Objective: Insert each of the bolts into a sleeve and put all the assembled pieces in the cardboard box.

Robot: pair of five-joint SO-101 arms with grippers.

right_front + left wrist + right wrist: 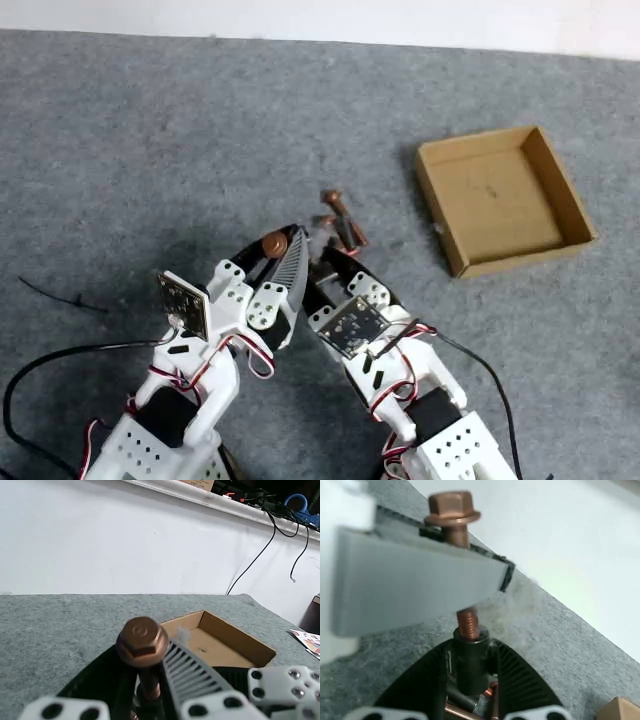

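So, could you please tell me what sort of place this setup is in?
Probably a lab or workshop: a grey felt-covered table, a plain white wall behind, and black cables trailing from a cluttered ledge.

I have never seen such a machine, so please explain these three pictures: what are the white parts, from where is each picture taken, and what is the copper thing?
These are two small robot arms, side by side on a grey carpet. One picture looks down from above; the other two come from a camera on each arm's wrist. The left claw is shut on a copper-coloured bolt, head up. The right claw grips a black sleeve below it, and the bolt's threaded tip meets the sleeve's opening. More bolts lie loose on the carpet, near an open cardboard box.
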